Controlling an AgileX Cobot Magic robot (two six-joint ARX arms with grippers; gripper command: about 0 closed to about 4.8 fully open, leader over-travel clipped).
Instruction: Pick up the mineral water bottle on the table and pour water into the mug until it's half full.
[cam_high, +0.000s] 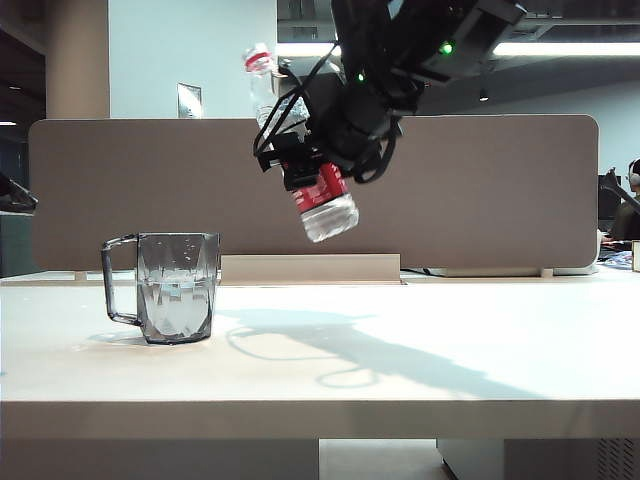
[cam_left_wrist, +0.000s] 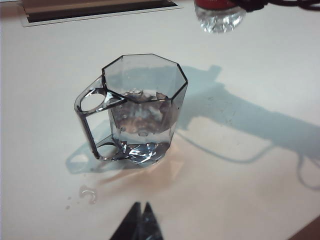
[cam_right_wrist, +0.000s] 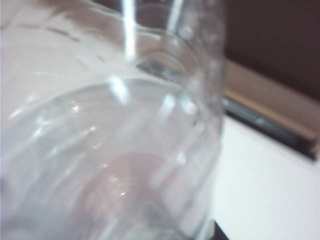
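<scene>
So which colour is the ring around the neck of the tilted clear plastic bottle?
Red, on the clear plastic bottle held up by the right gripper; the exterior view shows it best.

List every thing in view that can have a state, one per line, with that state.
Clear plastic mineral water bottle with red neck ring: held in the air, tilted, neck up-left, off the table.
Smoky-grey faceted transparent mug: upright on the table, partly filled.
Clear water: in the mug's lower half; droplets beside it.
Pale cream table: bears the mug.
Right gripper: clamped on the bottle.
Left gripper: fingertips together, near the mug.
</scene>
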